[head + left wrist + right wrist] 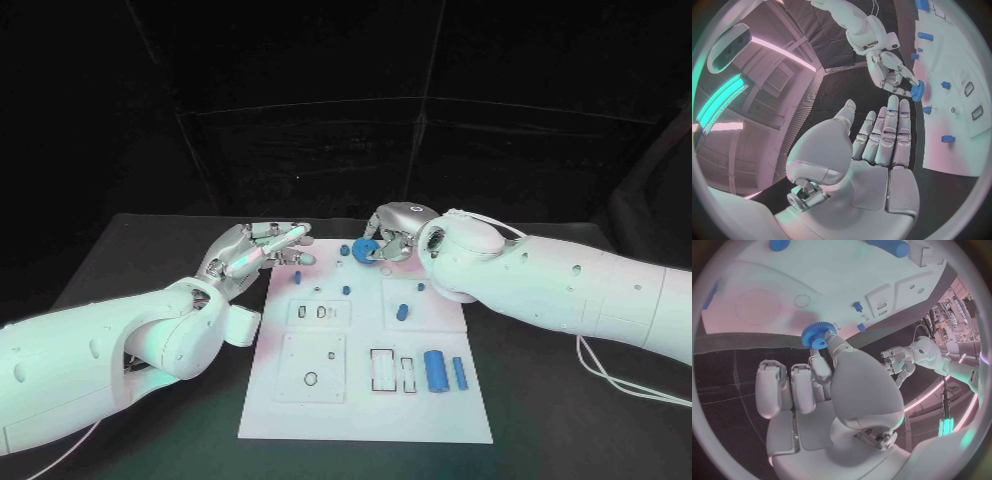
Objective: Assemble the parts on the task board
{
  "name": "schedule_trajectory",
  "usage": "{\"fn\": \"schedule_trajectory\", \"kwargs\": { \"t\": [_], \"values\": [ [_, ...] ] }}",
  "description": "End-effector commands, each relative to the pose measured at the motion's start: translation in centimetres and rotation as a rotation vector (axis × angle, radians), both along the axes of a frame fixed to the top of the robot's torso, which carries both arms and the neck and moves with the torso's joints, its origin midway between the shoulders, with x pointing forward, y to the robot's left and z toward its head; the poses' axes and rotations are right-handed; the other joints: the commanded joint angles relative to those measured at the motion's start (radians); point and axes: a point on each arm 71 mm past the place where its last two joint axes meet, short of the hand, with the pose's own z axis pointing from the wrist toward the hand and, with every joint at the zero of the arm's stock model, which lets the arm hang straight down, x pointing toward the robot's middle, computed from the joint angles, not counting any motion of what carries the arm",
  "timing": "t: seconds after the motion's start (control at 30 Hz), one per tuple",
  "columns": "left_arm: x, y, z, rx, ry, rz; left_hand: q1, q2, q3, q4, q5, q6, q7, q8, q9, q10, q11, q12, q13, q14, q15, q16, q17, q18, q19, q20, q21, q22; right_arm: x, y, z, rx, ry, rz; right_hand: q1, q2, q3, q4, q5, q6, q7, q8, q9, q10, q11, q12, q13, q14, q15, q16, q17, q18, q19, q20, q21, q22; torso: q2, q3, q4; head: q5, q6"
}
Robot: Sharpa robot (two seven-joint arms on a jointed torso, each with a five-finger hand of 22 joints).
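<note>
Table (144,240): your black work surface; the task board lies along its middle, between the two arms, so either hand can reach it.
Task board (361,400): the white plate, long side running away from you. Its near half carries rectangular recesses and a small oval opening; these look like seats waiting for parts.
Right hand (392,232): you have it at the board's far end, pinching the blue gear between thumb and a finger, other fingers slack beside it. I judge you hold it by the rim so the bore stays free to drop over a post.
Left hand (263,248): it hovers just off the board's far left corner, fingers straight and apart, grasping nothing. It looks parked there to keep out of the right hand's way while staying near.
Blue cylinder (434,371): the largest loose part, lying flat on the board's near right area beside a rectangular slot.
Blue gear (817,335): toothed wheel, held above the board's far edge, not yet seated. You still need to line it over its spot; which post it belongs to, I cannot tell.
Blue pin (460,373): thin rod lying just beside the cylinder, parallel to it.
Small blue pieces (402,312): several sit scattered on the board's middle and far part; whether upright in holes or lying loose is too small to tell.
</note>
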Motion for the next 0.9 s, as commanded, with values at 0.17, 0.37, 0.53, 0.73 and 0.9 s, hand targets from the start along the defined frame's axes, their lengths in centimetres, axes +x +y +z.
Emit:
{"fn": "schedule_trajectory", "kwargs": {
  "t": [0.17,0.37,0.53,0.73,0.9],
  "values": [
    [0.0,-0.2,0.1,-0.007,-0.002,-0.013,-0.001,0.009,0.007,-0.001,0.002,0.006,0.056,-0.004,0.001,0.0,-0.001,-0.002,0.0,-0.004,0.006,-0.004,0.002,0.013,0.002,0.007,-0.005,-0.001,-0.2,2.2,-0.3,0.0,-0.02,0.046,-0.008,0.0,0.011,0.0,0.002,0.042,-0.018,-0.003,-0.001,0.002,-0.003,-0.005,-0.001,0.059,-0.004,-0.004,0.023,-0.007,0.0,-0.004,0.004,0.038,0.0,0.0001,-0.0006,0.003,-0.003],
    [0.0,-0.2,0.1,-0.007,-0.001,-0.014,-0.001,0.009,0.007,-0.001,0.002,0.006,0.056,-0.004,0.001,0.0,-0.001,-0.002,0.0,-0.004,0.006,-0.004,0.002,0.013,0.002,0.007,-0.005,-0.001,-0.3,3.5,-0.8,-0.015,0.004,0.062,-0.011,0.0,0.015,0.001,0.002,0.04,-0.017,-0.006,-0.002,0.0,-0.003,-0.008,-0.003,0.059,-0.004,-0.004,0.023,-0.007,0.0,-0.003,0.004,0.038,0.001,0.0009,0.0011,0.004,-0.004],
    [0.0,-0.2,0.2,-0.006,-0.001,-0.013,-0.001,0.009,0.007,-0.001,0.002,0.006,0.056,-0.004,0.001,0.0,-0.001,-0.002,0.0,-0.004,0.006,-0.004,0.002,0.013,0.002,0.007,-0.005,-0.001,-0.2,3.9,-1.2,-0.025,0.017,0.064,-0.013,-0.001,0.017,0.001,0.003,0.039,-0.017,-0.009,-0.002,-0.001,-0.002,-0.009,-0.004,0.059,-0.003,-0.005,0.023,-0.007,0.0,-0.003,0.004,0.038,0.0,0.001,-0.0028,0.01,-0.007],
    [0.0,-0.2,0.2,-0.006,-0.001,-0.014,-0.001,0.01,0.008,-0.001,0.002,0.007,0.056,-0.004,0.001,0.0,-0.001,-0.001,0.0,-0.005,0.006,-0.006,0.002,0.013,0.001,0.007,-0.006,-0.002,-0.2,4.3,-1.4,-0.027,0.021,0.064,-0.016,-0.003,0.02,0.0,0.003,0.037,-0.015,-0.013,-0.003,-0.002,-0.001,-0.011,-0.005,0.059,-0.003,-0.005,0.022,-0.007,0.0,-0.002,0.004,0.038,0.0,0.0015,-0.0029,0.011,-0.008],
    [0.0,-0.2,0.2,-0.007,-0.001,-0.015,-0.001,0.01,0.008,-0.001,0.002,0.007,0.056,-0.004,0.002,0.0,-0.001,-0.001,0.0,-0.005,0.006,-0.006,0.002,0.013,0.001,0.007,-0.006,-0.002,-0.1,4.6,-1.6,-0.031,0.023,0.062,-0.026,-0.01,0.027,0.0,0.0,0.026,-0.011,-0.026,-0.004,-0.008,0.003,-0.019,-0.012,0.059,0.0,-0.006,0.022,-0.007,0.0,0.0,0.003,0.038,0.0,0.0012,-0.0022,0.011,-0.008]
  ]
}}
